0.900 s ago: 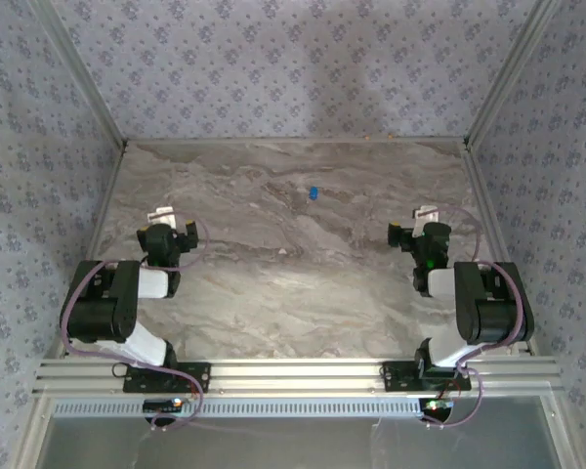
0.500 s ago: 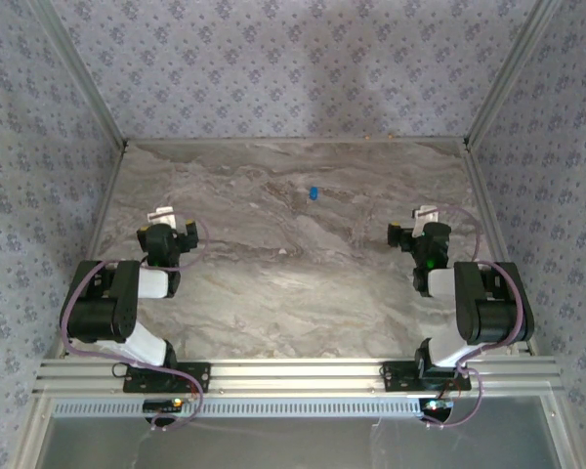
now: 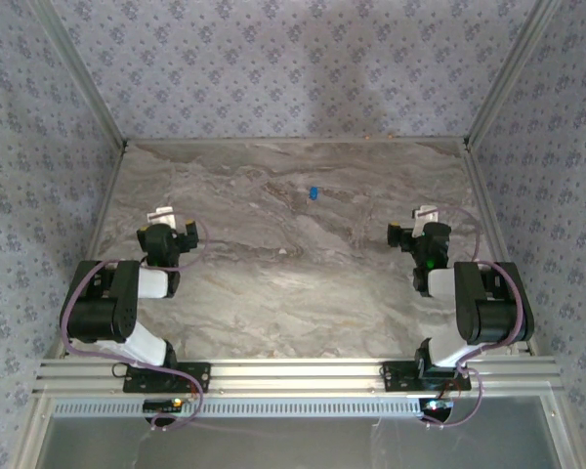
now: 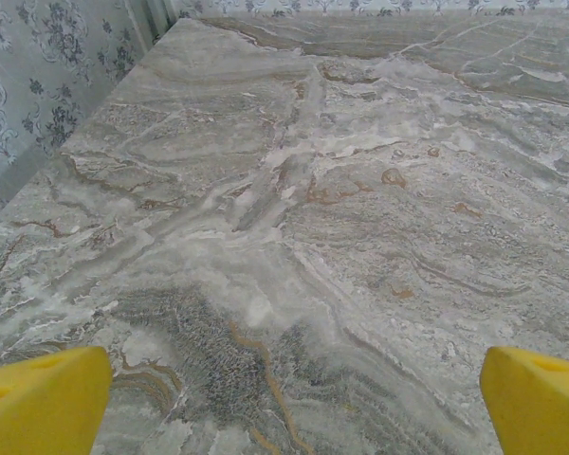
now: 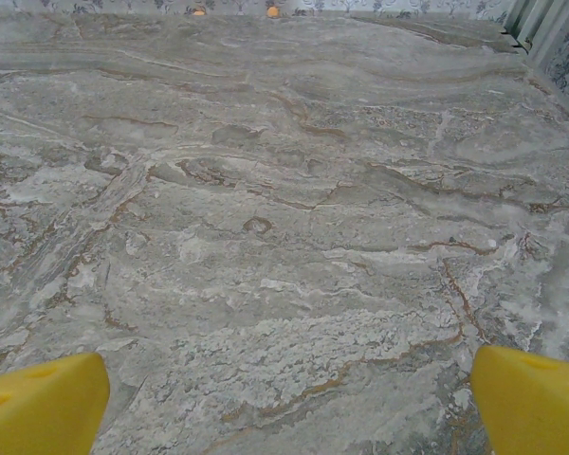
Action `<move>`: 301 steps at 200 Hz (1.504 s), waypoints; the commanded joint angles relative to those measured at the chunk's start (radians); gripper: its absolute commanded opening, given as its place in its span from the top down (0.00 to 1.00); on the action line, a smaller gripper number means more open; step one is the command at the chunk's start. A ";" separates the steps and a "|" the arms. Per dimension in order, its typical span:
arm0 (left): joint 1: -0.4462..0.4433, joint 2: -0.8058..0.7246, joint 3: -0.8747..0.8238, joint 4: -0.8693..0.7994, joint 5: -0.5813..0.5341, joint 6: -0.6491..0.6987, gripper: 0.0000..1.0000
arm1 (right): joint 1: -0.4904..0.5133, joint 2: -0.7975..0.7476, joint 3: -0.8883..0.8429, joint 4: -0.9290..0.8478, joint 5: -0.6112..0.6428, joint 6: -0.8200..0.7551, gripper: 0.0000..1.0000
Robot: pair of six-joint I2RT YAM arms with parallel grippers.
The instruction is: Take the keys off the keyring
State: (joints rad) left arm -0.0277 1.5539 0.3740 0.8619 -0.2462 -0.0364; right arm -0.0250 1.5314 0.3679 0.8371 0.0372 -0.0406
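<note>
The keys [image 3: 313, 192] are a tiny bright-blue bunch lying on the marble table [image 3: 293, 274], towards the back and near the middle. Single keys and the keyring are too small to tell apart. My left gripper [image 3: 161, 215] rests low at the left side, well short of the bunch and to its left. In the left wrist view this gripper [image 4: 294, 403] is open, its yellow pads [image 4: 43, 403] wide apart over bare marble. My right gripper [image 3: 426, 213] sits at the right side, likewise far from the bunch. In the right wrist view it [image 5: 289, 403] is open, with nothing between its yellow pads [image 5: 531, 398].
Patterned fabric walls [image 3: 273, 68] close the table in on three sides, with aluminium posts [image 3: 83, 83] at the back corners. A metal rail [image 3: 293, 373] carrying both arm bases runs along the near edge. Two small orange spots [image 5: 272, 11] sit at the far table edge.
</note>
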 commanded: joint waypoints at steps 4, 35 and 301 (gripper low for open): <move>0.003 -0.041 0.029 -0.035 -0.001 -0.014 0.01 | 0.017 -0.054 0.053 -0.102 0.044 -0.002 0.00; -0.008 -0.187 0.146 -0.348 -0.089 -0.032 0.01 | 0.093 -0.184 0.198 -0.414 0.122 -0.030 0.00; -0.167 -0.777 0.094 -1.015 0.558 -0.745 0.14 | 0.332 0.752 1.460 -1.271 -0.456 0.476 0.61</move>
State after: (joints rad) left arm -0.1848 0.7853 0.4862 -0.1467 0.2955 -0.7513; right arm 0.3019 2.2387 1.7672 -0.3901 -0.3969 0.4450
